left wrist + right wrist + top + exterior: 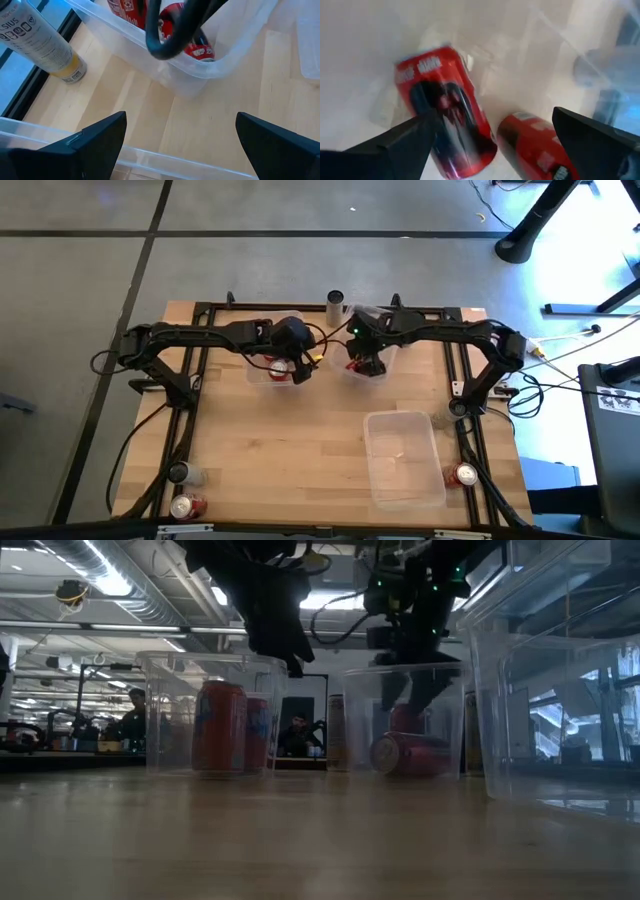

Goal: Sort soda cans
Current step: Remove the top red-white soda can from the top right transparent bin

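Observation:
My right gripper (496, 112) hangs open inside the right small clear bin (352, 370) at the table's far middle. It points steeply down over two red soda cans (445, 135) (535, 145) that lie on their sides on the bin's floor. Whether a finger touches the nearer can, I cannot tell. My left gripper (180, 120) is open and holds nothing, just above the left small bin (165, 710). Two red cans (220, 727) (256, 732) stand upright in that bin.
A large clear bin (405, 455) stands at the near right. Loose cans stand at the near left corner (180, 473) (185, 505) and the near right (462, 475). A tall pale can (37, 40) stands at the far edge. Bare wood lies in the middle.

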Controlling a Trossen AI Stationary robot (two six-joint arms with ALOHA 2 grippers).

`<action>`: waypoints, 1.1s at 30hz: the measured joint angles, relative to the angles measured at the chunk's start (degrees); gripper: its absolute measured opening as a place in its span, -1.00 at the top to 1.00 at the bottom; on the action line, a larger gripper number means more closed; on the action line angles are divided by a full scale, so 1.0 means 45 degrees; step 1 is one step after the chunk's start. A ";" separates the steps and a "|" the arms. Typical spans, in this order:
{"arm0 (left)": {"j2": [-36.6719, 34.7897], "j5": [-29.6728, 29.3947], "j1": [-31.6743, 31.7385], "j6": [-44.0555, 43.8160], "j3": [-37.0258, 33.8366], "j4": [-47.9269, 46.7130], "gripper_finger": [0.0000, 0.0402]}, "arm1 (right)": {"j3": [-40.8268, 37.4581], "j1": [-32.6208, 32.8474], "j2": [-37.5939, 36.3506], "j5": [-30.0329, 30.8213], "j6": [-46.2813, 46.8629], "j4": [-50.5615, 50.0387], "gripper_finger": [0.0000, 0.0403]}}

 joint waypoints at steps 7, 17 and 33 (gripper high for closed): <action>0.0000 0.0001 0.0000 0.0066 0.0000 0.0044 -0.81 | -0.0547 0.0014 0.0452 -0.0525 -0.0010 -0.0231 -0.95; 0.0000 0.0001 0.0000 0.0059 0.0000 0.0067 -0.81 | -0.0584 0.0038 0.1506 -0.0234 -0.0088 -0.0103 -0.95; 0.0000 0.0001 0.0000 0.0282 0.0010 0.0329 -0.81 | -0.0313 0.0000 0.1962 0.1690 0.0932 0.1144 -0.95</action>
